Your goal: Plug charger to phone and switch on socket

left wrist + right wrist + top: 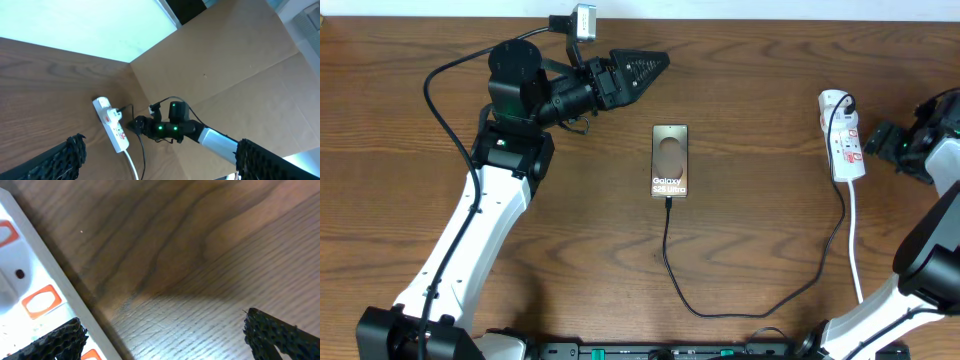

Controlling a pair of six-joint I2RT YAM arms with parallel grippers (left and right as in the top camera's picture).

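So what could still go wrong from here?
The right end effector, open, sits close beside the socket, which just lies on the table. A sideways push might slide it rather than switch it on. If it slides, the charger cable could tug on the phone.

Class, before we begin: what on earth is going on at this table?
Two robot arms are working at a wooden table. A phone lies flat in the middle. The charger cable meets its lower edge and loops over to the white power strip on the right, where its plug sits. The right gripper hovers open beside the strip, holding nothing. The left gripper is open and empty, off behind the phone. Whether the strip is switched on can't be seen.
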